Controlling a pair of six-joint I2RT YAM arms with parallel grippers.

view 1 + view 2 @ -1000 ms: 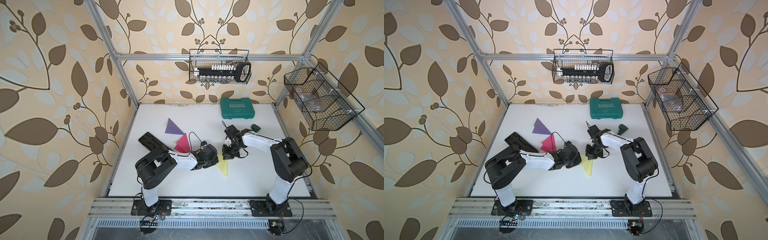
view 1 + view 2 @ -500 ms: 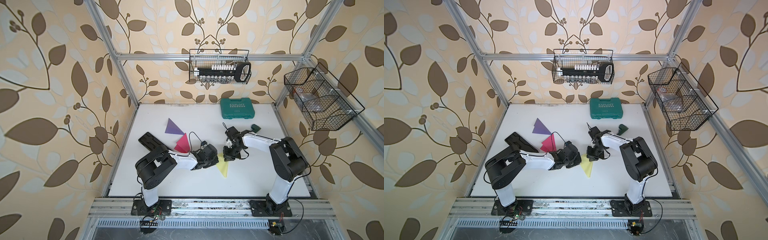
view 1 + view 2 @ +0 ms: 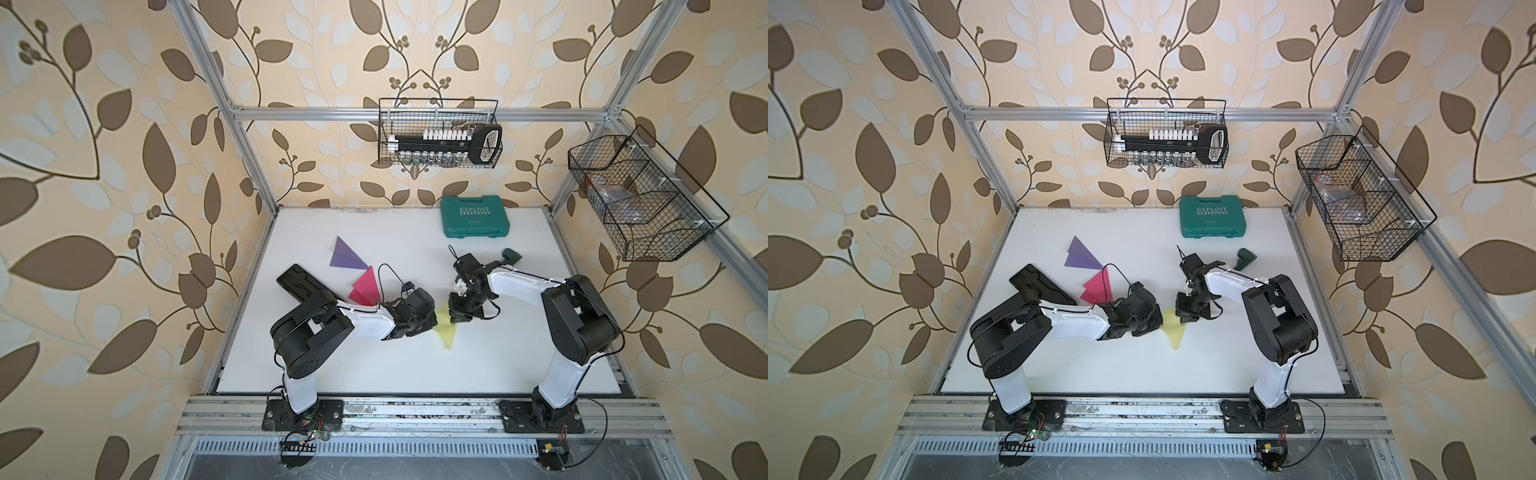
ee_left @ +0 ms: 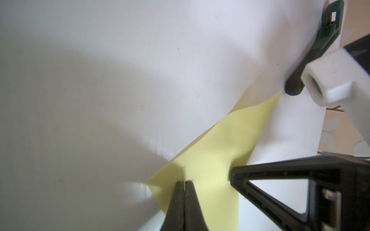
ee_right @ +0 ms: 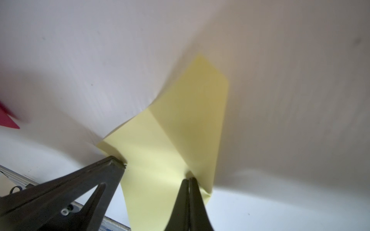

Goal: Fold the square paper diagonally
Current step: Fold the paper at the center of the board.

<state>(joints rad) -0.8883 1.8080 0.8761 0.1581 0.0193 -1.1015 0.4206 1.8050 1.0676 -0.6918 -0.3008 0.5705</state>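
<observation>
Both arms are reaching low toward the middle, hands closed, tips near each other.

The left arm (image 3: 368, 325) is folding back at its elbow and laying its white forearm nearly level, and the left hand (image 3: 432, 326) is pointing across toward its partner with both fingers pressed together, no gap showing. The right arm (image 3: 519, 286) is rising to a high elbow and running its forearm inward, the wrist tipping over, so the right hand (image 3: 457, 318) is pointing down and toward the front rail, fingers likewise pressed tight. Both tips are sitting at desk (image 3: 498, 365) level, near each other but apart.
</observation>
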